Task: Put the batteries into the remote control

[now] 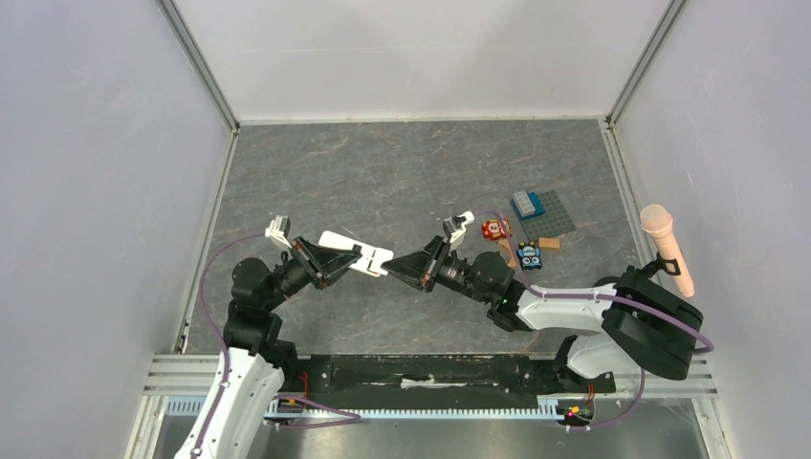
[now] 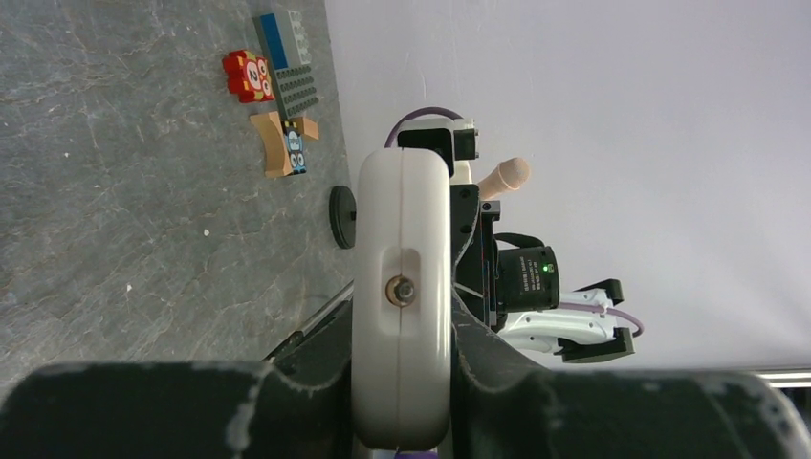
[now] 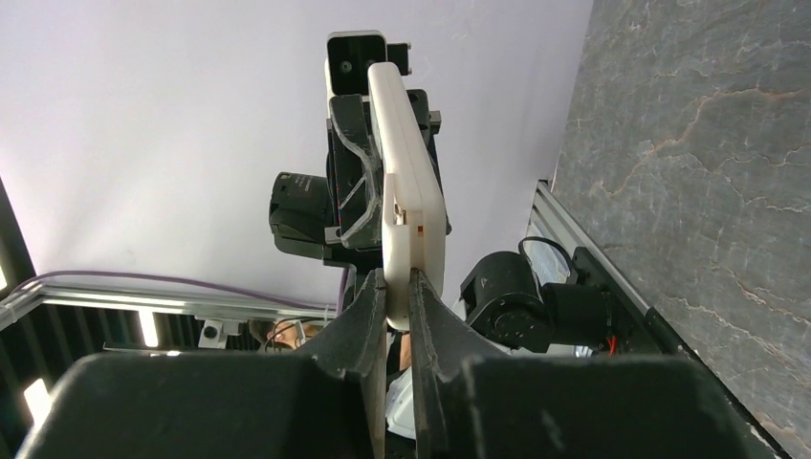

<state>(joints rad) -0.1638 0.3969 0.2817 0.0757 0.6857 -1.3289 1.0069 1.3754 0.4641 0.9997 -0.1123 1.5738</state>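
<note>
Left claw (image 1: 356, 257) clenched on the remote control (image 1: 337, 243), fingers pressed to its flat sides. The remote is held in the air over the middle of the table (image 1: 402, 172), running left to right between the claws. Right claw (image 1: 390, 267) almost closed, pinching the remote's right end. Remote is plain white with an edge seam and a metal bit in an end recess. Toy blocks (image 1: 494, 229) far right.

We see our left gripper (image 2: 402, 392) squeezing the white remote control (image 2: 402, 220) between its dark fingers. A red block (image 2: 247, 76) sits far off on the gray table (image 2: 115, 210).
</note>
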